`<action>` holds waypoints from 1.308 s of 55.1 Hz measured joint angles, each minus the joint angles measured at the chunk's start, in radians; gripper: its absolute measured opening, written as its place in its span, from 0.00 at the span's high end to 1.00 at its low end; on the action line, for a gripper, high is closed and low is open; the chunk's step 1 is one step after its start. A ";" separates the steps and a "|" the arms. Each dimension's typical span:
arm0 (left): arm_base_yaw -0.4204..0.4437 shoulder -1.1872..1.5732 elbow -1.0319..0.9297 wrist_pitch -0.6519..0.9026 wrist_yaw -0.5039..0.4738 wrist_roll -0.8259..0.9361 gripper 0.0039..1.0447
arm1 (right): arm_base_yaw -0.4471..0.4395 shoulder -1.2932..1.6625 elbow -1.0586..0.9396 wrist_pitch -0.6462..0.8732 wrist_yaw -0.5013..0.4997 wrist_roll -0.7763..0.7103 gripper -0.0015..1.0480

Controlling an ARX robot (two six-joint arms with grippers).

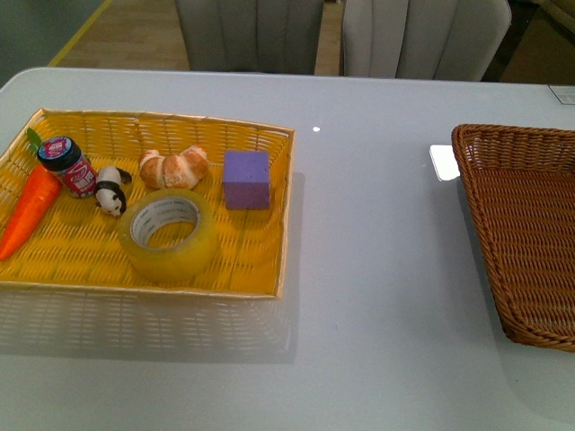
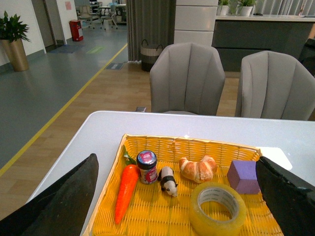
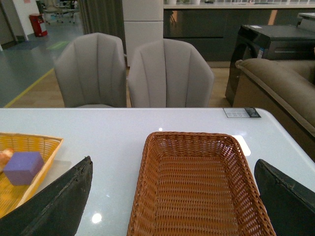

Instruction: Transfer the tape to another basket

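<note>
White table (image 1: 377,269), two baskets, one roll waiting: the first step of the transfer was judged not yet begun, with nothing lifted and nothing gripped. The dark wicker basket (image 1: 473,206) was found lying directly ahead of the right gripper (image 3: 173,161), framed between its two dark fingers (image 3: 59,206), which were held widely spread around nothing. No contents were seen in the part of it that the right wrist camera showed.

The yellow tray (image 1: 72,260) was placed the same way ahead of and below the left gripper (image 2: 177,162), whose fingers (image 2: 64,201) were likewise spread far apart and touched nothing. Inside that tray the tape (image 1: 180,260) was laid flat, hole upward, at the edge nearest the left gripper and somewhat toward the finger on the side of the purple block (image 1: 246,180). It was ringed loosely by the rest: the block just beyond it, the toy carrot (image 1: 31,211) well off toward the opposite finger, the croissant (image 1: 173,168) farther out, then the small jar (image 1: 70,166) and the panda figure (image 1: 111,190) (the closest neighbour, though apart from the roll).

The approach was taken to be the step in hand. A descent by the left gripper was thought to be called for next, one finger passed into the core and one set outside the wall, clear of block and panda, before any carry across the bare tabletop toward the wicker basket.
</note>
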 joint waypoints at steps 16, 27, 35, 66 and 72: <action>0.000 0.000 0.000 0.000 0.000 0.000 0.08 | 0.000 0.000 0.000 0.000 0.000 0.000 0.09; 0.000 0.000 0.000 0.000 0.000 0.000 0.08 | 0.000 0.000 0.000 0.000 0.000 0.000 0.09; 0.000 0.000 0.000 0.000 0.000 0.000 0.08 | 0.000 0.000 0.000 0.000 0.000 0.000 0.09; 0.000 0.000 0.000 0.000 0.001 0.000 0.08 | -0.108 0.267 0.151 -0.320 -0.142 0.076 0.09; 0.000 0.000 0.000 0.000 0.000 0.000 0.08 | -0.254 0.523 0.214 -0.229 -0.224 0.054 0.09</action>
